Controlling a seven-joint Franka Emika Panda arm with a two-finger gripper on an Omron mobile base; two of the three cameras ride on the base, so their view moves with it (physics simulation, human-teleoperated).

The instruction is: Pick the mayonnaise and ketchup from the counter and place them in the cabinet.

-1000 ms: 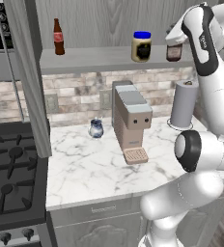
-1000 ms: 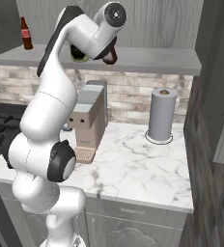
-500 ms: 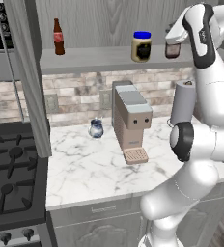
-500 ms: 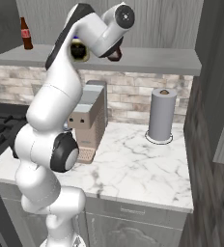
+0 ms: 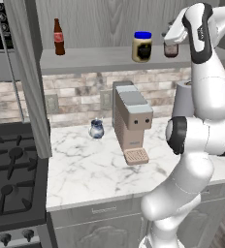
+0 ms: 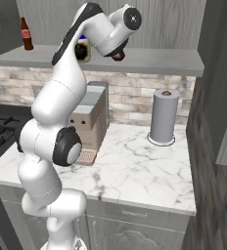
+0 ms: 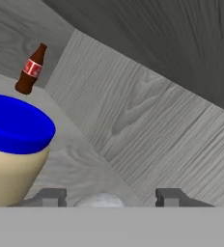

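Note:
The mayonnaise (image 5: 142, 47), a cream jar with a blue lid, stands on the cabinet's pale shelf board (image 5: 95, 58). Just right of it on the same board stands the dark ketchup (image 5: 171, 50), with my gripper (image 5: 171, 43) over its top. From the right base view the ketchup (image 6: 119, 55) shows under the hand, and the mayonnaise (image 6: 82, 51) is half hidden by the arm. In the hand view the fingertips (image 7: 49, 197) stand wide apart, a pale rounded top low between them, with gaps on both sides. The mayonnaise (image 7: 16, 140) fills the left there.
A slim red-labelled bottle (image 5: 59, 37) stands at the shelf's left end. On the marble counter (image 5: 95, 169) are a coffee machine (image 5: 131, 121), a small glass jug (image 5: 96, 129) and a paper towel roll (image 6: 163, 115). A stove (image 5: 10, 179) lies left.
The arm's elbow and upper links have swung while the hand stayed at the ketchup on the shelf. The ketchup has moved farther back with the hand; the mayonnaise has kept its place.

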